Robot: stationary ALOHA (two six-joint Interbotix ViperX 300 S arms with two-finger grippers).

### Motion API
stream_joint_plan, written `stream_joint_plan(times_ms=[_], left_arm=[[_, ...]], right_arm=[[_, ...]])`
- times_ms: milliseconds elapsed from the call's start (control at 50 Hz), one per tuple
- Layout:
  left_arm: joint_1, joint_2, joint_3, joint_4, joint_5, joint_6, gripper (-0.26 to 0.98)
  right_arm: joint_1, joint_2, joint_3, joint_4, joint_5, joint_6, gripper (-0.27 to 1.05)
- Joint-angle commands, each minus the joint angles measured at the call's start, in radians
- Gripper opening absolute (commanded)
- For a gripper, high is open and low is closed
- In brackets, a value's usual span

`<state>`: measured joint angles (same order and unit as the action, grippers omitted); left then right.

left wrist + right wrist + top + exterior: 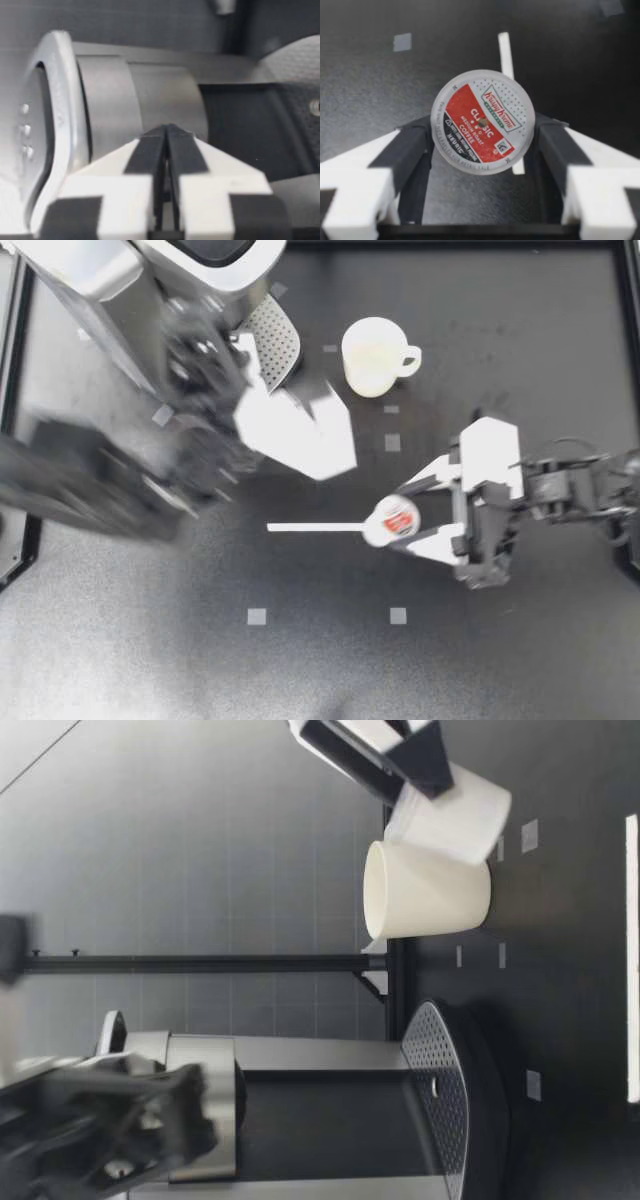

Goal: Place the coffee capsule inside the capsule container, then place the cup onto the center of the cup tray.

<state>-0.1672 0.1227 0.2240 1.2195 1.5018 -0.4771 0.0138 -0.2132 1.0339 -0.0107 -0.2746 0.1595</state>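
Red-and-white foil marks the lid of the small white plastic coffee capsule (393,518). From above it sits pinched between the fingers of my right gripper (400,521), over the dark desk (520,640) at the end of a thin white strip (310,528). The cream ceramic cup (372,357) stands on the desk beside the silver perforated cup tray (275,340) of the grey coffee machine (90,300), not on it. My left gripper (295,430) hovers near the tray.

From desk height the capsule (460,815) hangs tilted in the right gripper (415,770), nearer that camera than the upright cup (430,890). The tray (440,1100) is bare.

At the left wrist, the left gripper (166,131) has its fingers (147,150) pressed together on nothing, with the machine's silver body (140,95) ahead.

At the right wrist, both fingers (405,150) touch the capsule's (482,120) sides, its lid facing the camera.

Neither step looks finished. The capsule is grasped but not yet delivered, I cannot tell whether the container stands open, and the whole cup move remains.
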Motion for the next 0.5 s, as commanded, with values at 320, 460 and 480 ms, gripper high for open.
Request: stream_joint_plan(times_ms=[320,460,480], left_arm=[[-0.008,0.078,-0.023,0.153,0.124,-0.083,0.06],[-0.006,0.071,0.012,0.181,0.126,-0.098,0.06],[-0.006,0.067,0.02,0.189,0.126,-0.101,0.06]], right_arm=[[-0.012,-0.028,0.026,-0.002,-0.012,-0.008,0.54],[-0.012,-0.028,0.025,-0.002,-0.017,-0.008,0.54],[-0.012,-0.028,0.025,-0.002,-0.02,-0.008,0.54]])
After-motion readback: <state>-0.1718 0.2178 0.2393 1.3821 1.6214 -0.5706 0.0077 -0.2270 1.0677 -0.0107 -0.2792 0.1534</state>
